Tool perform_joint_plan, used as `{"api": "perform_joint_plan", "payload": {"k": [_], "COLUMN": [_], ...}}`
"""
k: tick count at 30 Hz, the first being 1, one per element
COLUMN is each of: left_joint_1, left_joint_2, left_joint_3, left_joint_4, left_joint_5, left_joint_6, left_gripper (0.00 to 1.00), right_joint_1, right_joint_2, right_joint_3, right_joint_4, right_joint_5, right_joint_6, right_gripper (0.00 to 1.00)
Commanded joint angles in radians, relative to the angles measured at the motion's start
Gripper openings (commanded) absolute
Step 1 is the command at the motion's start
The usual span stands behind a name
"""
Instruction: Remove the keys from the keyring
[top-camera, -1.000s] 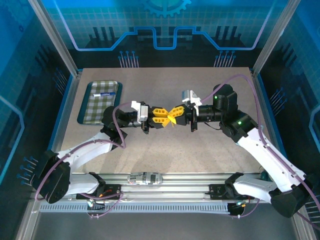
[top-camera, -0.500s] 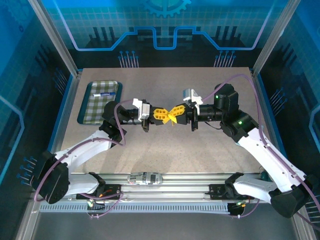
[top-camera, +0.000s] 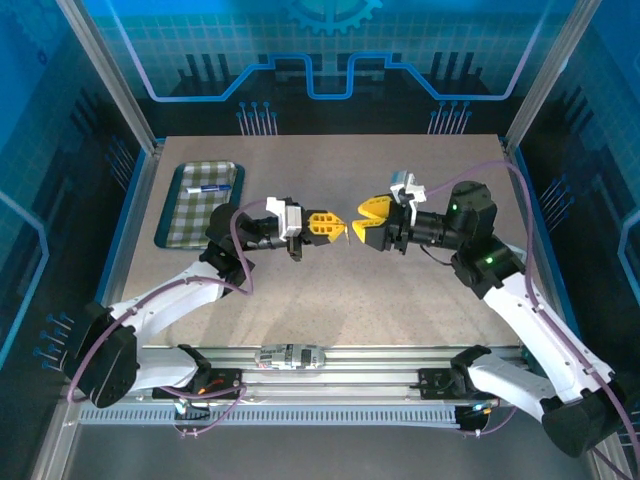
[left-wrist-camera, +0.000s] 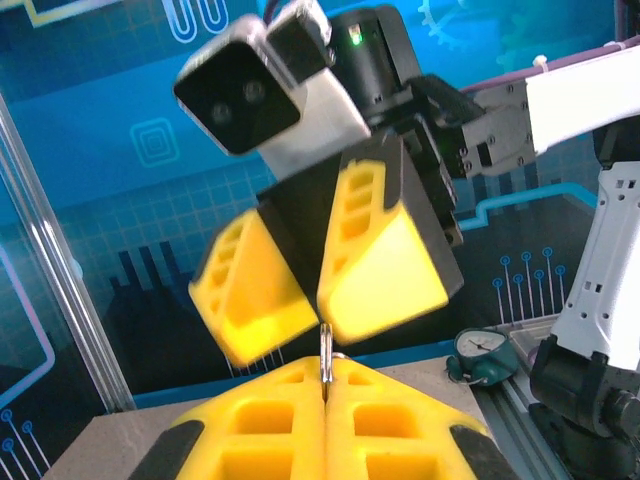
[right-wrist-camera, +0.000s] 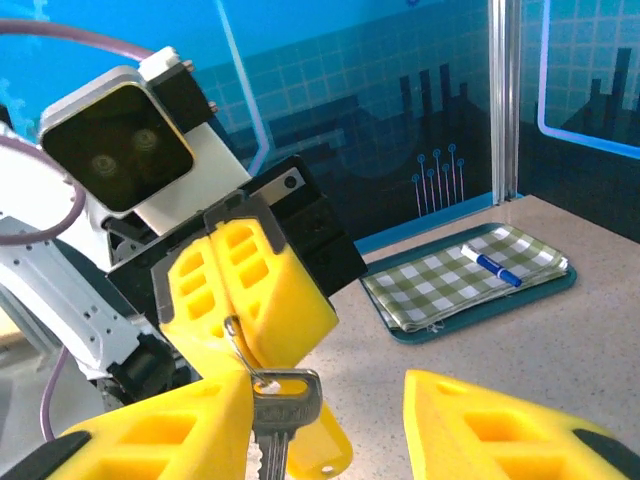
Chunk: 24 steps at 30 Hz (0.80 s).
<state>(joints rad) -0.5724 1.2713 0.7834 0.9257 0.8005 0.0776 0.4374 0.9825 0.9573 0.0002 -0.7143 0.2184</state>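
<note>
From above, the left pincer (top-camera: 335, 226) and the right pincer (top-camera: 358, 223) faced each other tip to tip over the middle of the table (top-camera: 300, 300), close together but with a small gap between them. The left pincer's yellow fingers were pressed together. The right pincer's fingers were spread apart. A tray (top-camera: 167, 205) with a blue pen (top-camera: 208, 187) lay well behind the left pincer, on its outer side. The small parts at the tips were too tiny to make out here.

In the left wrist view, the left pincer (left-wrist-camera: 326, 385) was clamped tight on a thin wire loop (left-wrist-camera: 326, 355), which stood up out of the seam between its fingers. The right pincer (left-wrist-camera: 318, 315) hung just beyond and above that loop with its jaws parted.

In the right wrist view, the right pincer (right-wrist-camera: 325, 390) stood open, one finger well away from the other. Straight ahead, the left pincer (right-wrist-camera: 235, 320) gripped the wire loop (right-wrist-camera: 238, 345) of the keyring (right-wrist-camera: 328, 450). The keyring's yellow-orange tag dangled below the loop. The key (right-wrist-camera: 287, 392) hung from the same loop, head up, right against the inner face of the right pincer's left finger (right-wrist-camera: 150, 430). I cannot tell whether it touched that finger. The tray (right-wrist-camera: 440, 320) and pen (right-wrist-camera: 497, 268) sat on the table (right-wrist-camera: 560, 350) beyond the right pincer's other finger.
</note>
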Motion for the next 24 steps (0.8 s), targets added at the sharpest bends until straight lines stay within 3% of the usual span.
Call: {"api": "perform_joint_plan", "payload": {"k": [1,7,11,16,24], "left_joint_1": [-0.003,-0.002,-0.002,-0.002,-0.002], "left_joint_2": [0.022,0.039,0.048,0.052,0.059], "left_joint_3": [0.007,0.014,0.017,0.019,0.024], "left_joint_4": [0.073,0.133,0.167,0.176,0.192], "left_joint_5": [-0.008,-0.002,0.012,0.016,0.016], "left_joint_6": [-0.009,-0.059,-0.090,-0.106,-0.116], "left_gripper": [0.00,0.00,0.00,0.00,0.00], "right_joint_1": [-0.009,-0.008,-0.007,0.003,0.010], "right_joint_2": [-0.011,-0.002,0.011,0.035,0.064], "right_joint_3": [-0.071,-0.176,-0.186,-0.190,-0.186], "right_joint_4": [0.169,0.394,0.431,0.515,0.582], "right_joint_5": [-0.015,-0.080,-0.094,-0.136,-0.161], "right_joint_6": [0.122,0.203,0.216,0.254,0.307], "right_gripper": [0.43,0.50,0.48,0.54,0.56]}}
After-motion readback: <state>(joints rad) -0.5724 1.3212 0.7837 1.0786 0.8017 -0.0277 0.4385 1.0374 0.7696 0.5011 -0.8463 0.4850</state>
